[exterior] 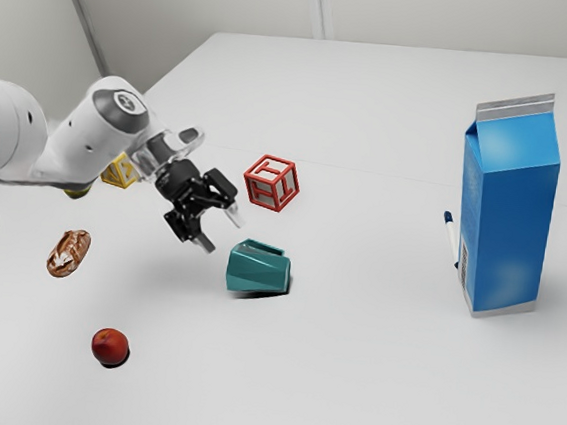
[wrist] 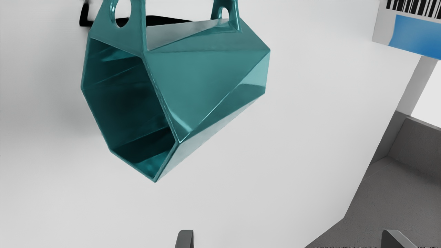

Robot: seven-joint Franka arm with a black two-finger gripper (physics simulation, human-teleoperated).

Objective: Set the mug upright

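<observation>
My hand [exterior: 220,232] is wide, its two fingers [wrist: 185,239] standing well apart from each other. Just beside them in the exterior view is the teal mug [exterior: 258,269], lying on its side on the white tabletop [exterior: 348,379]. The wrist view lets me look into its faceted mouth, which faces away from the tall blue carton [exterior: 509,219]; its base is turned toward the carton, and part of its handle [wrist: 225,13] shows as well.

Near the mug, a little back from it in the exterior view, sits a red-framed block [exterior: 271,183]. A yellow block [exterior: 119,172] is partly hidden behind my arm [exterior: 74,142]. A brown, lumpy thing [exterior: 69,252] lies toward the exterior view's left, and a red, round fruit [exterior: 110,346] rests in front of it, apart from it.

Well apart from me, on the exterior view's right, the carton stands upright. A pen [exterior: 451,235] with a dark blue end lies partly hidden behind it. Beyond the tabletop rises a pale wall [exterior: 433,11].
</observation>
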